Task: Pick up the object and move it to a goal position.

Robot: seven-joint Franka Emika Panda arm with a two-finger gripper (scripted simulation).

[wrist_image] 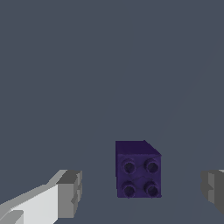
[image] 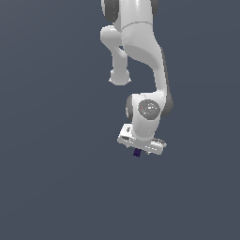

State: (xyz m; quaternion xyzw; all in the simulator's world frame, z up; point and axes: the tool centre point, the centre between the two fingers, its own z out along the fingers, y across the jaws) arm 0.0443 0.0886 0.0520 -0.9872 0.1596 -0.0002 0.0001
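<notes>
Plain dark grey-blue floor (image: 51, 187) spreading under everything — tiny dark purple cube (wrist_image: 138, 169) sitting directly on it, four studs showing.

cube (wrist_image: 138, 170) — dark purple, four round studs in a square on the facing side, resting on the plain grey counter (wrist_image: 109, 65) | fingers (wrist_image: 70, 193) — grey pads spread wide, one on each side of the cube, neither touching it | cube nearer the white-backed finger than the other (wrist_image: 213, 190)
</notes>
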